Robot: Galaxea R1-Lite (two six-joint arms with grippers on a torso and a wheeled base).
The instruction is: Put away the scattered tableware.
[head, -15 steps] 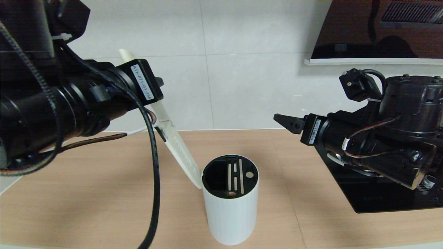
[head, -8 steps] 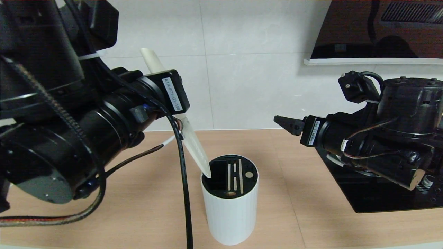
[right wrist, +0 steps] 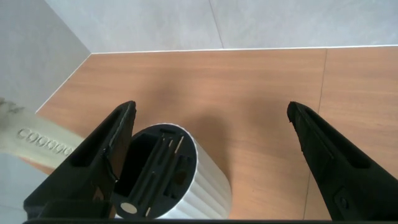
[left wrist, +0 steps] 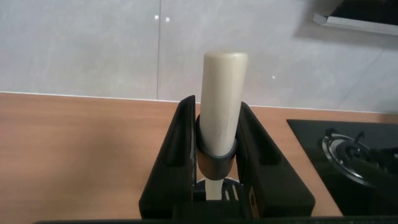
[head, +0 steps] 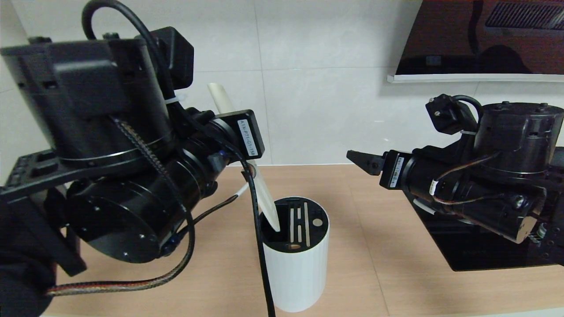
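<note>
Knife (head: 269, 204) tip shifted over holder (head: 295, 268), left pincer (left wrist: 217, 134) pinching it, right pincer (right wrist: 210, 111) spread, wooden counter (head: 396, 273), tiled wall (head: 317, 110)

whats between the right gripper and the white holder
Only bare wooden counter, seen in the head view: the open right gripper hangs off to the white holder's right with nothing between. The knife enters the holder from the other side.

Left gripper (left wrist: 216, 107) pinches a cream handle (left wrist: 224, 81) — wooden counter (left wrist: 74, 143) and black stove (left wrist: 348, 155) beyond.
</note>
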